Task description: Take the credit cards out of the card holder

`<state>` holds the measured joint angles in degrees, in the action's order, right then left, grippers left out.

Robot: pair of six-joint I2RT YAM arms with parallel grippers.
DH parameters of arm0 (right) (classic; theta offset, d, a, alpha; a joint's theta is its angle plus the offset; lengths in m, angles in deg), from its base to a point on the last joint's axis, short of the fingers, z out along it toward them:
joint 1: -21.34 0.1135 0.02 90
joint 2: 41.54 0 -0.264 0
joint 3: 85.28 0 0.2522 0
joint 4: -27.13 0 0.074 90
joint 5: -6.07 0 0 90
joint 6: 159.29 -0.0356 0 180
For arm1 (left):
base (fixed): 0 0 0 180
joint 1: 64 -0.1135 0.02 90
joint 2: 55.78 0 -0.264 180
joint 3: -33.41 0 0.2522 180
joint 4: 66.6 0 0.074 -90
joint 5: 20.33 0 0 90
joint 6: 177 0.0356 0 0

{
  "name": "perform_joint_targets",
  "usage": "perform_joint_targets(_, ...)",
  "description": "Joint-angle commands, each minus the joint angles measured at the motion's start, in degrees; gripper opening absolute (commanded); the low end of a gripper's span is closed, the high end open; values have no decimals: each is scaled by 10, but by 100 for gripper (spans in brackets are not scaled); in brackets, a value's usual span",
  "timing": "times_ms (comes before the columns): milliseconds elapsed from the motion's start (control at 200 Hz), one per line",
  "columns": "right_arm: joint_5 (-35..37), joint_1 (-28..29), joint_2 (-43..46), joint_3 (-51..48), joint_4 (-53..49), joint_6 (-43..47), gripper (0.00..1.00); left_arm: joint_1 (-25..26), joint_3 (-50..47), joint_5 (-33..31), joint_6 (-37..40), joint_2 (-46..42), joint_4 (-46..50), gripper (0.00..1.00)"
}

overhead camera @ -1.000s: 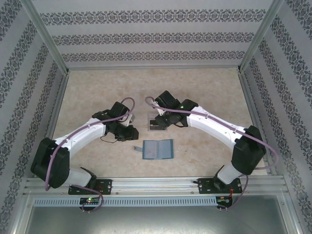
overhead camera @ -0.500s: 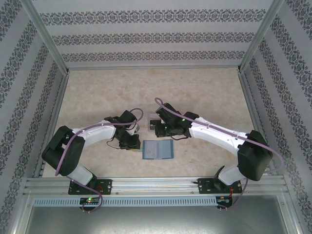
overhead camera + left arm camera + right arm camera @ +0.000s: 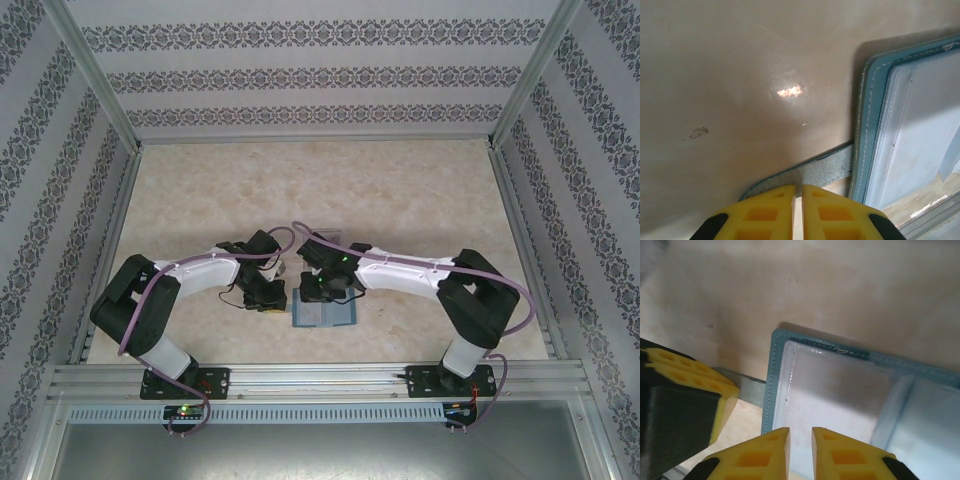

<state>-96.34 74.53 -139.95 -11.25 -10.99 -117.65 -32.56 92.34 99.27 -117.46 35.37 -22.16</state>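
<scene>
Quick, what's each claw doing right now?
Left gripper: shut, over the strap; grip unclear.
Right gripper: slightly open, empty, above the wallet.

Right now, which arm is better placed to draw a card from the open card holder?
Right. The right claw hovers over the card holder's pale inside, while the left claw sits closed at the strap tab, off to the side.

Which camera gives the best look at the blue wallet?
The right wrist view: the wallet lies open close up, with its pale inside and stitched teal edge clear. In the top view it is small and far off, so little detail shows. The left wrist view catches one edge of it and the strap.
</scene>
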Motion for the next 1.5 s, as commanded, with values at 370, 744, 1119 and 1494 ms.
perform_joint_targets(370,-16,30,-59,15,18,-45,30,6,-15,-7,1,14,-20,14)
perform_joint_targets(744,61,42,-53,45,-99,-22,46,6,-9,-9,6,18,-16,14)
perform_joint_targets(1119,173,77,-84,133,-245,16,63,6,-6,-9,8,19,-11,14)
perform_joint_targets(1494,234,84,-77,139,-315,12,69,6,-6,-13,12,20,-4,14)
